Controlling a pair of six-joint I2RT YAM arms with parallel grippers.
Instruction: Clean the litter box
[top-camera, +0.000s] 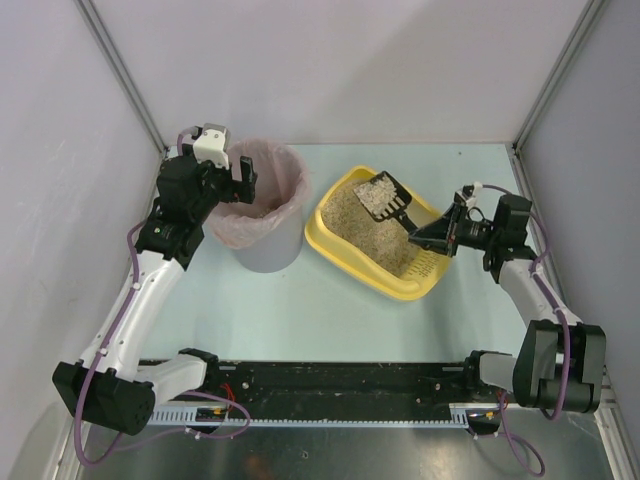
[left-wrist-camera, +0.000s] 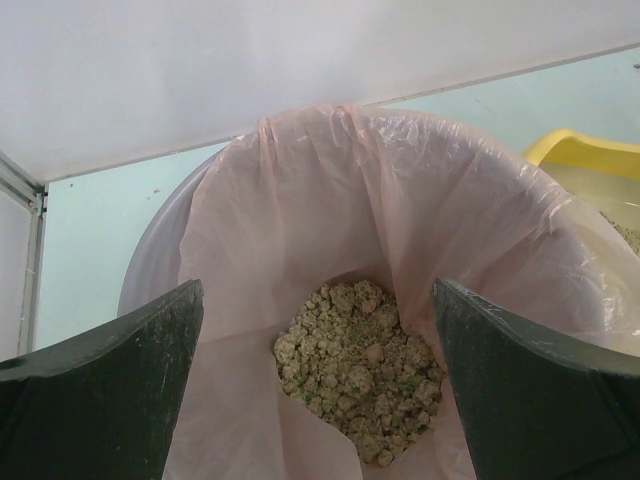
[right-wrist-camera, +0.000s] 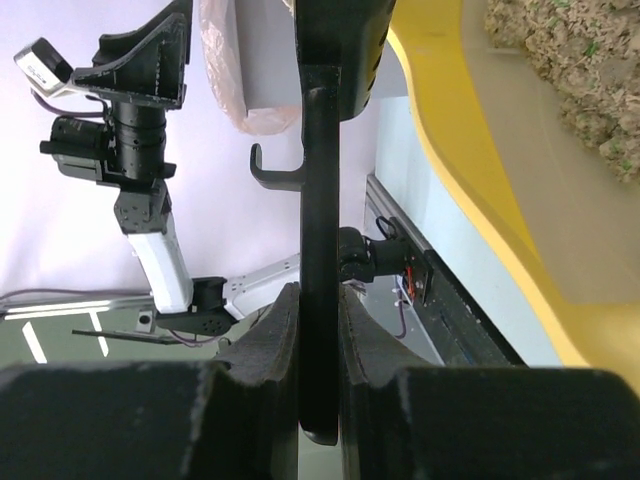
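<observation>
One pale green desk (top-camera: 330, 320) carries everything. On it, left of centre, stands a tall grey round bin (top-camera: 262, 252) lined with a pink bag (left-wrist-camera: 300, 200). Just to the bin's right lies the litter box (top-camera: 350, 258), a shallow yellow tray with rounded corners, near the bin though I cannot tell whether they touch. In the top view its long axis runs diagonally, from the far-left corner beside the bin to the near-right corner, and its slotted rim end points near-right, toward the right arm. Beige sandy litter fills it.

The left gripper (left-wrist-camera: 318, 300) hangs over the bin's far-left rim, its fingers (left-wrist-camera: 120, 370) spread wide with nothing between them. The right gripper (top-camera: 432, 238) sits over the slotted end of the tray, its fingers (right-wrist-camera: 265, 340) clamped narrow on the handle of a black litter scoop (top-camera: 400, 208). The scoop's head lies over the far part of the tray and carries pale litter. Greenish-beige clumps (left-wrist-camera: 360, 370) rest at the bottom of the bag.
</observation>
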